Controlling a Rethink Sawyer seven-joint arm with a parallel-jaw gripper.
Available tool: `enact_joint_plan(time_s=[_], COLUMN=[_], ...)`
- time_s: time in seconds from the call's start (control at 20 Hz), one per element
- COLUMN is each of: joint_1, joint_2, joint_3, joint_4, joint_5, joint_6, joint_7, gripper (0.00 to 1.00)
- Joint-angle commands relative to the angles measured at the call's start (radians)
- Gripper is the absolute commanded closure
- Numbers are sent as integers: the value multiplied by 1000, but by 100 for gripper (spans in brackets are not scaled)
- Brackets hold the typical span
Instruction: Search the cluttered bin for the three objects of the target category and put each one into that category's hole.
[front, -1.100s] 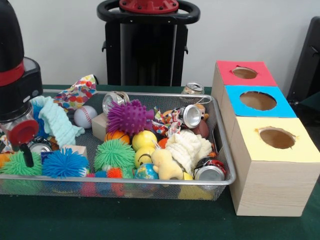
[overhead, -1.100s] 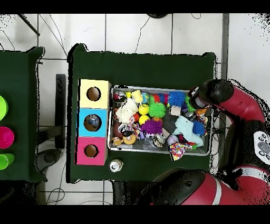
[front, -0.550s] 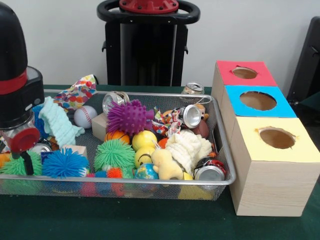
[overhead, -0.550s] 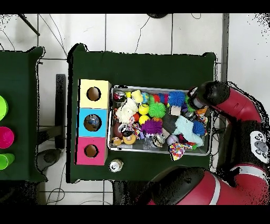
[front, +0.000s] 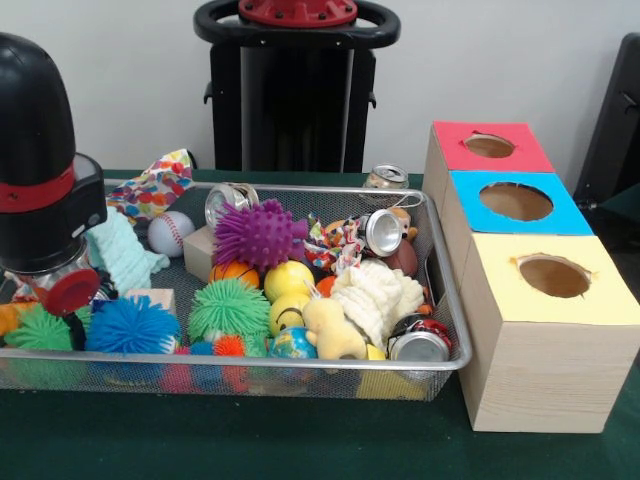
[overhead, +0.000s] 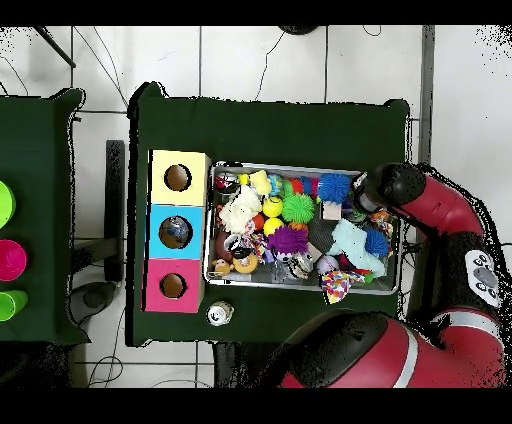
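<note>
The wire mesh bin (front: 440, 300) holds a heap of toys, cans and cloths. My gripper (front: 72, 322) hangs low at the bin's left end, between a green spiky ball (front: 38, 330) and a blue spiky ball (front: 130, 326); its tip is hidden among them. In the overhead view the gripper (overhead: 360, 198) sits at the bin's right end beside the blue spiky ball (overhead: 334, 186). Silver cans lie at the bin's front right (front: 418, 343), middle (front: 383, 230) and back (front: 228, 200). Three boxes with holes stand to the right: red (front: 490, 146), blue (front: 516, 202), yellow (front: 553, 276).
A further can (front: 386, 178) stands on the green table behind the bin, outside it (overhead: 219, 313). A purple spiky ball (front: 258, 233), a baseball (front: 170, 232), a mint cloth (front: 120, 250) and a white fluffy cloth (front: 380, 295) crowd the bin. A black stand (front: 295, 90) rises behind.
The gripper has shifted right along the bin's left end in the front view and sunk lower among the spiky balls. The objects have not visibly moved.
</note>
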Motion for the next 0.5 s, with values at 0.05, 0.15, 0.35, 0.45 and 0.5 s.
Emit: enact_joint_plan(time_s=[0.05,0.15,0.35,0.45,0.5], joint_1=[-29,-29,-25,-19,-15], joint_2=[24,25,22,24,27], joint_3=[103,107,115,122,124], joint_4=[128,126,153,184,197], joint_5=[2,6,13,23,29], joint_6=[-8,15,6,-25,-44], joint_7=[-20,-23,-3,26,44], gripper=[0,0,0,0,0])
